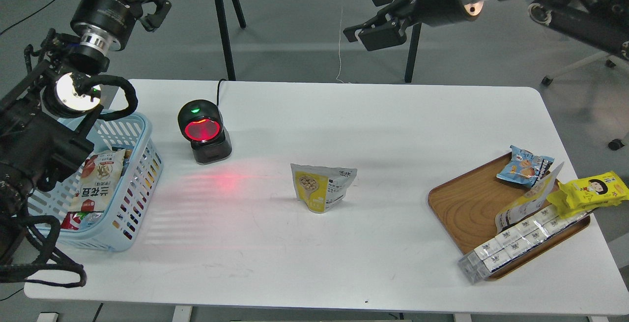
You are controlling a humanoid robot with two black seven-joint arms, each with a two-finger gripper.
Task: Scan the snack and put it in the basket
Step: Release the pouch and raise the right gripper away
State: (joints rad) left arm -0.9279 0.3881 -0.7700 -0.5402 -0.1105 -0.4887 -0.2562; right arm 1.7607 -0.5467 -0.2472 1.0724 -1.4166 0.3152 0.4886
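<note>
the snack pouch (323,187) stands upright on the white table (373,125), alone near the middle, its yellow front with the round picture of nuts turned partly toward the scanner (203,132) and its pale text panel facing the other way. nothing touches it. the scanner sits well off to the pouch's left and a little farther back, its round window glowing red, a green light on top, and a red wash of light on the tabletop between it and the pouch. beyond the scanner, at the table's left end, is the light blue basket (140,184), already holding a few packets. well to the pouch's right lies a brown wooden tray (467,204) with a small blue packet (523,165), a flat yellow packet (589,191) with a cartoon face and a long clear box (516,243). both arms hang high, far from the pouch: the left gripper (152,2) above the basket side, fingers parted and holding nothing; the right gripper (376,29) above the table's far edge, fingers spread, empty too.
</note>
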